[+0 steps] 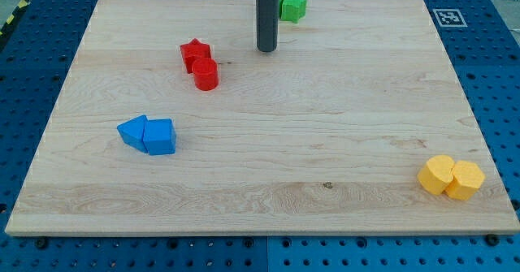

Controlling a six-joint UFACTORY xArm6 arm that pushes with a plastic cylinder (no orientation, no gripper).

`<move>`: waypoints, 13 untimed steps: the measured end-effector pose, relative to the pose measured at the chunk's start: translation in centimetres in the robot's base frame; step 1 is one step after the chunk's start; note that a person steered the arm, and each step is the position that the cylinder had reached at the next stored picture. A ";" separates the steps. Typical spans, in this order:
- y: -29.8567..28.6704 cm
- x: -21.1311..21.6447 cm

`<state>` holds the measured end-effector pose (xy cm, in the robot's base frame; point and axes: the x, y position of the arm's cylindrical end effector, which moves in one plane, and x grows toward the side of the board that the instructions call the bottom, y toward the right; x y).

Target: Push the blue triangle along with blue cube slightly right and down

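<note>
The blue triangle (pixel 132 131) and the blue cube (pixel 160 136) lie touching each other at the view's left, the triangle on the left. My tip (pixel 267 49) stands near the view's top centre, far up and to the right of the blue pair. It is to the right of the red blocks and touches no block.
A red star (pixel 194 53) and a red cylinder (pixel 205 74) sit together at upper left. A green block (pixel 292 6) shows at the top, with another one hidden behind the rod. Two yellow blocks (pixel 451 176) sit at the lower right near the board's edge (pixel 260 230).
</note>
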<state>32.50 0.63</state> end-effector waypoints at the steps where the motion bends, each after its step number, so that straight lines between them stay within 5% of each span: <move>1: 0.0 0.0; 4: -3.9 14.5; 7: -20.8 12.4; 8: -24.8 14.8; 10: -24.4 17.4; 13: -11.8 17.4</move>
<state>49.85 -11.19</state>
